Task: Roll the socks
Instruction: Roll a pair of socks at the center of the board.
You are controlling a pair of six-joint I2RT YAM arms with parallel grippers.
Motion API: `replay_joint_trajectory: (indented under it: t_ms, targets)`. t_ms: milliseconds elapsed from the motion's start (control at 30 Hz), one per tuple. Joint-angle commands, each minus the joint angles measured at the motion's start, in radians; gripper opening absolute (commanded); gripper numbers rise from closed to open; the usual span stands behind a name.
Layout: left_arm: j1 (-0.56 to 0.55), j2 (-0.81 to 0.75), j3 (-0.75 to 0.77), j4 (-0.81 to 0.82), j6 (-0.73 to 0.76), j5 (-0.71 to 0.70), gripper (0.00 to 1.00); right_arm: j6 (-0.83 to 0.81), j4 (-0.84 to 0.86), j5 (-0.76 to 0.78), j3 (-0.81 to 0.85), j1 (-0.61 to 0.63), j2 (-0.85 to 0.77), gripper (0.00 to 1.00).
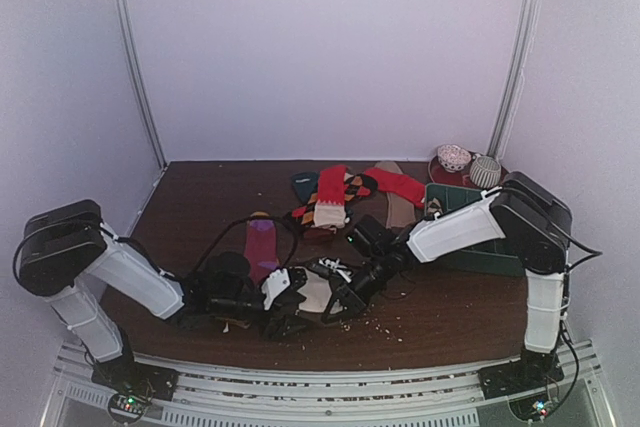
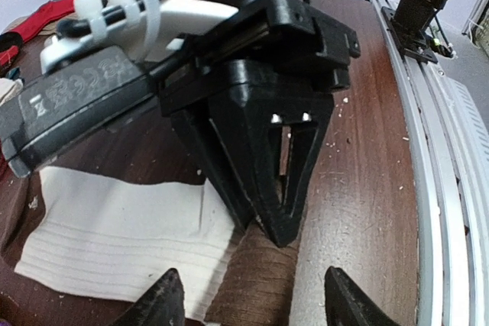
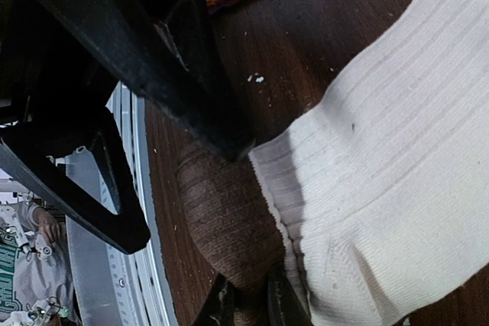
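Sock, cream with brown toe, clenched in right gripper, left gripper released, spread wide.

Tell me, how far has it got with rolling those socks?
Done, apparently: a patterned bundle and a grey bundle sit at the far right. In hand: the right gripper pinches the brown end of the cream-and-brown sock, with the open left gripper straddling it. Still to do: the purple sock and red sock, among others, lie unrolled.
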Motion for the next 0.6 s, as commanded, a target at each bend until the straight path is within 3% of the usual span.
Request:
replay_joint_trajectory:
  t_ms: [0, 133, 433, 567]
  targets:
    - [-0.005, 0.049, 0.025, 0.121, 0.015, 0.073, 0.60, -0.015, -0.309, 0.074, -0.054, -0.004, 0.093, 0.14]
    - [-0.005, 0.074, 0.024, 0.123, 0.009, 0.096, 0.47, -0.015, -0.313, 0.074, -0.048, -0.013, 0.096, 0.14]
    - [-0.015, 0.114, 0.019, 0.149, -0.020, 0.128, 0.55, -0.006, -0.301, 0.069, -0.043, -0.014, 0.109, 0.14]
    - [-0.021, 0.158, 0.045, 0.155, -0.031, 0.144, 0.48, -0.005, -0.298, 0.066, -0.038, -0.014, 0.113, 0.14]
